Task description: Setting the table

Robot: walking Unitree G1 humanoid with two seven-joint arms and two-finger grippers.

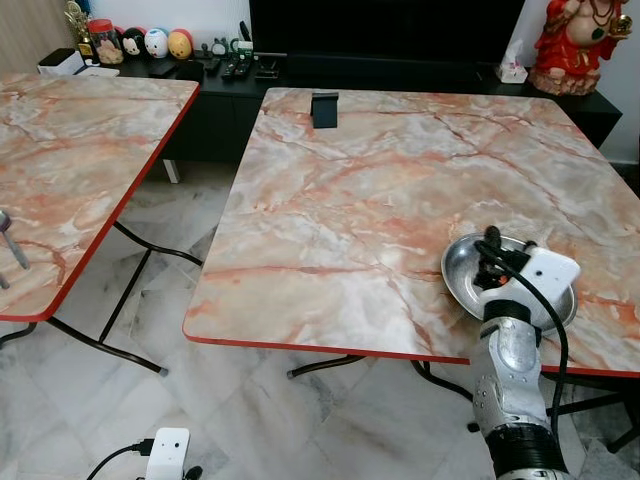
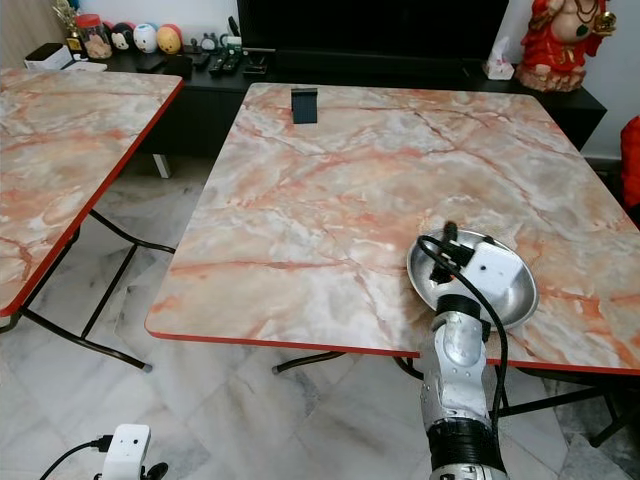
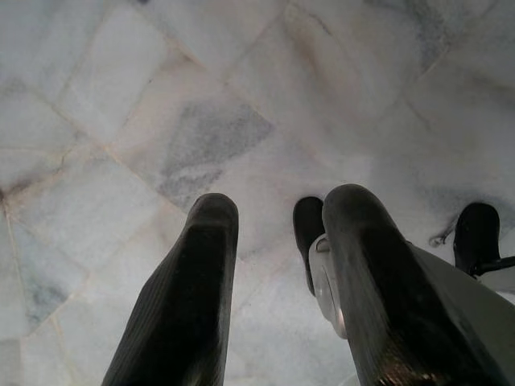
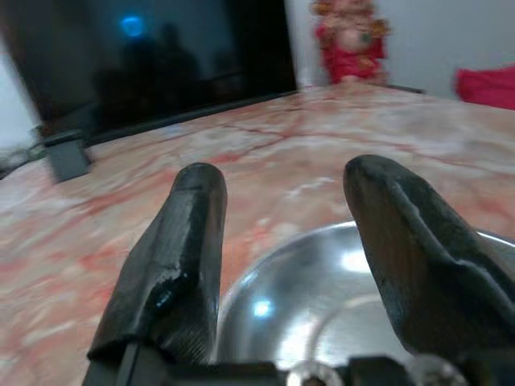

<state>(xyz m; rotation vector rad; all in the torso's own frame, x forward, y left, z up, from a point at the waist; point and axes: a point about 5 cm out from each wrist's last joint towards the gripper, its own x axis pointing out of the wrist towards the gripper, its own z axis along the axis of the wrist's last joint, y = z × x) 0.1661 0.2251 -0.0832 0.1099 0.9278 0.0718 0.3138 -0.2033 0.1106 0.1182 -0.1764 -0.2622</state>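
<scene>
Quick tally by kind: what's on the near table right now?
Metal plates: 1, plate, near the table's front edge, under the open right gripper.
Small black stands: 1, stand, at the far edge.
Total: 2

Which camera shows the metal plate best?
The right eye view: the plate lies whole on the table's near edge, partly behind the right gripper. The left eye view matches. The right wrist view is blurred, showing part between open fingers.

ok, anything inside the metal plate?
Nothing visible inside the metal plate; the bare part is shiny. The open right gripper hovers above it, and the wrist hides part of it.
</scene>
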